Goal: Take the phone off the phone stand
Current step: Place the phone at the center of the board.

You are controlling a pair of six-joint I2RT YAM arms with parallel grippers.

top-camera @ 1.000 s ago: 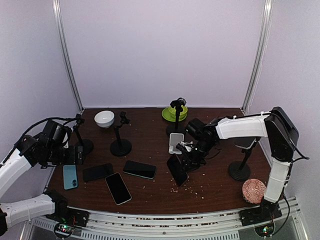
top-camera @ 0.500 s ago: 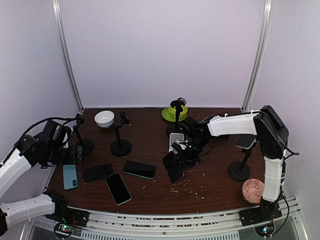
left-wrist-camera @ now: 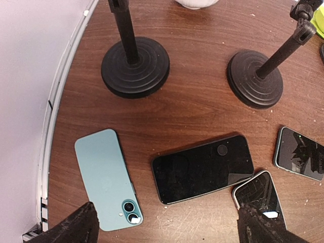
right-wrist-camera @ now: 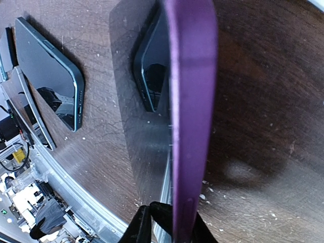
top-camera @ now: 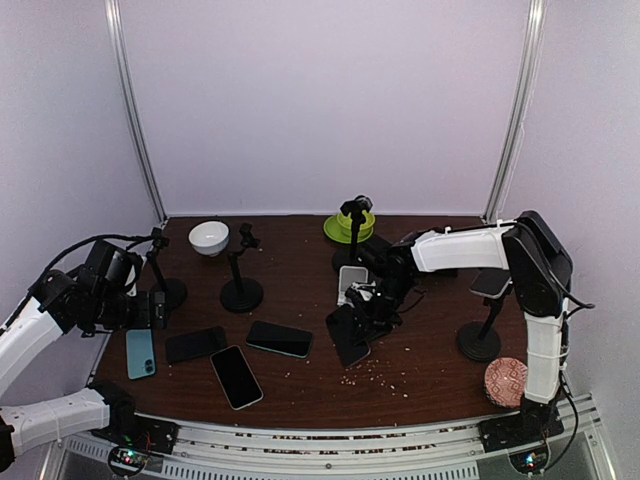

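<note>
A dark phone (top-camera: 348,335) with a purple edge (right-wrist-camera: 190,101) stands tilted, its lower end at the table, just in front of the small white phone stand (top-camera: 351,283). My right gripper (top-camera: 372,305) is at its upper end. In the right wrist view the black fingertips (right-wrist-camera: 152,220) sit on either side of the purple edge, the right gripper (right-wrist-camera: 169,217) opening around the phone. My left gripper (left-wrist-camera: 164,228) hangs open at the far left, above a teal phone (left-wrist-camera: 106,177) and a black phone (left-wrist-camera: 202,168), touching neither.
Several phones lie flat at front left: teal (top-camera: 140,353), black (top-camera: 196,344), and two more (top-camera: 237,376), (top-camera: 279,339). Black pole stands (top-camera: 241,290), (top-camera: 170,290), (top-camera: 352,250) rise behind; another (top-camera: 481,340) carries a phone at right. White bowl (top-camera: 208,237), green dish (top-camera: 349,228), patterned disc (top-camera: 507,381).
The right arm carried the phone a little left and down. The left arm has not moved.
</note>
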